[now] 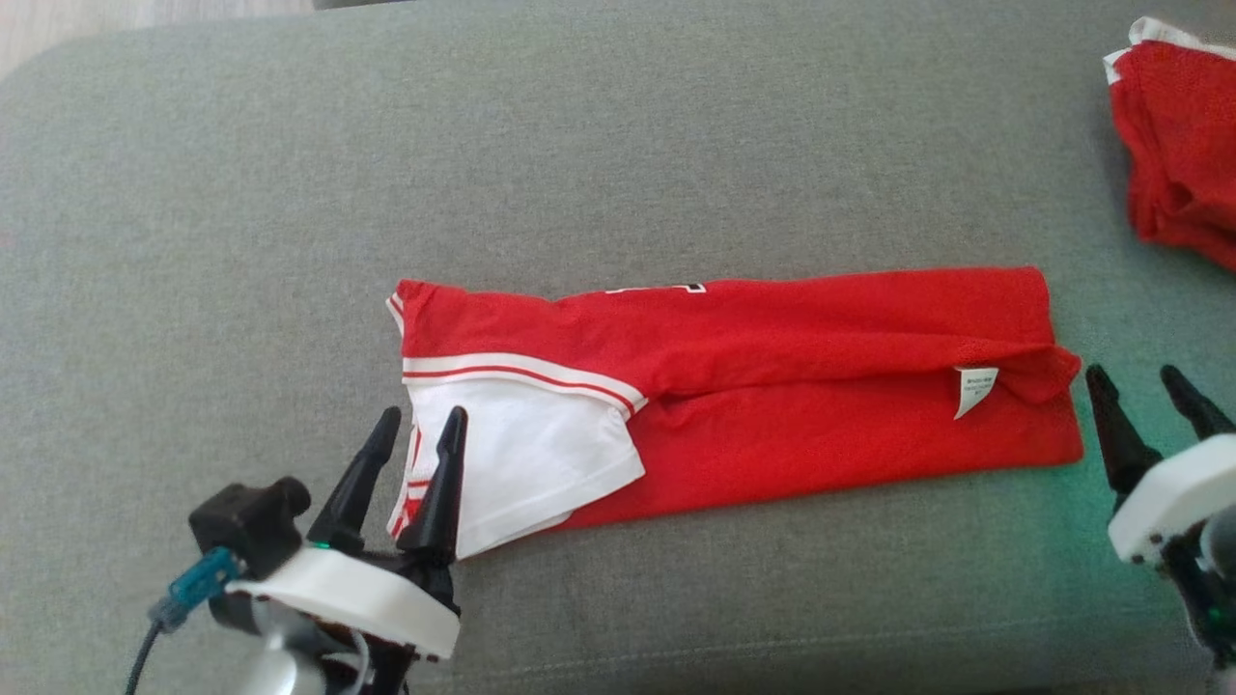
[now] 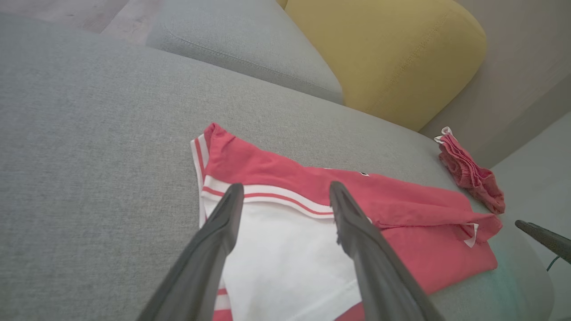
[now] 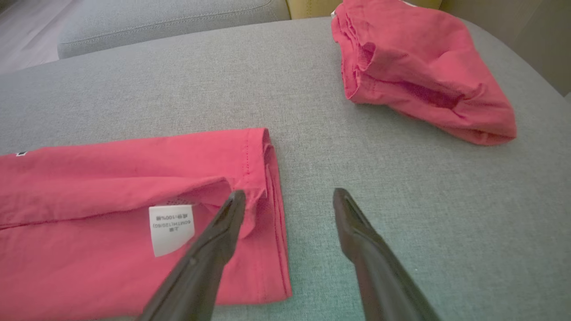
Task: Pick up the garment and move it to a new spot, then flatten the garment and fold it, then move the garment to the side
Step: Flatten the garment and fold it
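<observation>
Head view: folded red garment (image 1: 772, 405) flat on grey cushion (image 1: 290, 193); left jaws, right jaws apart, empty.

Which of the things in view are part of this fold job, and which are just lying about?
Job: long-folded red-and-white garment; left gripper and right gripper, jaws open, holding nothing.
Lying about: bunched red garment at far right; yellow cushion; grey cushion behind.

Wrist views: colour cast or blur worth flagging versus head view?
Head view: garment saturated red, green glow on the couch beside the right hand. Left wrist view: red washed to pink, fingers soft. Right wrist view: same pink wash, label sharp, teal tint low.
</observation>
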Controlling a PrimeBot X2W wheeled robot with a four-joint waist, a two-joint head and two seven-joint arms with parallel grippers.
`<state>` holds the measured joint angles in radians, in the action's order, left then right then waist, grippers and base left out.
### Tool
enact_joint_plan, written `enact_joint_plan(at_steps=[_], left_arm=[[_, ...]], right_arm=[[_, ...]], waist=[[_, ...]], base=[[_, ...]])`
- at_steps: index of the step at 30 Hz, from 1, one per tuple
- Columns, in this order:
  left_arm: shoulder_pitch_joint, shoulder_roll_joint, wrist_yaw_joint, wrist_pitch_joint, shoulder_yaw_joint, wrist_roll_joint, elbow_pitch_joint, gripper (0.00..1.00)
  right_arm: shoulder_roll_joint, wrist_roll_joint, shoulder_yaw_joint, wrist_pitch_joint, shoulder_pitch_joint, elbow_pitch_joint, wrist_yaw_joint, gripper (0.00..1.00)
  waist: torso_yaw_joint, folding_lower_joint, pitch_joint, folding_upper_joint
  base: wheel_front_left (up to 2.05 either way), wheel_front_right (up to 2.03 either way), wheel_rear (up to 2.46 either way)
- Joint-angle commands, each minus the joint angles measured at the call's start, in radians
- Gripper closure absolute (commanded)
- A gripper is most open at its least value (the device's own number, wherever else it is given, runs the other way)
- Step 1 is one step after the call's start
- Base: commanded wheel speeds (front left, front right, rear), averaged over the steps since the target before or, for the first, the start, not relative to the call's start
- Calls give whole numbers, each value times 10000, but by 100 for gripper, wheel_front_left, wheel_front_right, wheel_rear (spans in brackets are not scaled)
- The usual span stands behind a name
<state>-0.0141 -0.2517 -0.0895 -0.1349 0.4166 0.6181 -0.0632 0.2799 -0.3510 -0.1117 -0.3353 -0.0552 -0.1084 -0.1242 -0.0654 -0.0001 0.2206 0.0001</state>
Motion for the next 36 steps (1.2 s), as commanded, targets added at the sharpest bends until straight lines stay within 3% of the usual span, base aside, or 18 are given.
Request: enact_joint_plan(at_steps=[1, 6, 18, 26, 27, 28, 29, 31, 32, 36], left_arm=[[459, -34, -73, -114, -223, -113, -258, 0], [628, 67, -45, -111, -43, -186, -161, 0], [810, 146, -27, -191, 84, -208, -17, 0], [868, 111, -44, -222, 117, -224, 46, 0], [868, 101, -50, -224, 118, -228, 53, 0], [864, 91, -55, -226, 121, -230, 60, 0], [860, 82, -60, -223, 127, -232, 68, 0], [858, 68, -71, -213, 137, -231, 82, 0], [853, 62, -79, -207, 141, -229, 90, 0], [790, 22, -132, -187, 140, -217, 105, 0]], right_arm=[[110, 133, 30, -117, -594, 267, -65, 0], [-81, 376, 27, -685, -1395, -289, -65, 0], [580, 414, 736, -2555, -2146, -1527, -65, 0], [545, -38, 949, -3435, -2511, -2132, -65, 3], [537, -109, 975, -3552, -2546, -2200, -65, 25], [532, -186, 990, -3640, -2581, -2270, -65, 55], [539, -263, 1007, -3706, -2617, -2346, -65, 61], [570, -362, 1044, -3728, -2687, -2449, -65, 90], [578, -389, 1051, -3680, -2723, -2481, -65, 100], [611, -463, 1038, -3325, -2842, -2543, -65, 100]], waist=[[21, 1, 33, -1], [137, 1, 149, -1], [475, 1, 410, -1], [527, 1, 492, -1], [524, 1, 490, -1], [521, 1, 483, -1], [518, 1, 473, -1], [508, 1, 438, -1], [496, 1, 408, -1], [394, 1, 252, -1]], base=[[0, 0, 0], [0, 0, 0], [0, 0, 0], [0, 0, 0], [0, 0, 0], [0, 0, 0], [0, 0, 0], [0, 0, 0], [0, 0, 0], [0, 0, 0]])
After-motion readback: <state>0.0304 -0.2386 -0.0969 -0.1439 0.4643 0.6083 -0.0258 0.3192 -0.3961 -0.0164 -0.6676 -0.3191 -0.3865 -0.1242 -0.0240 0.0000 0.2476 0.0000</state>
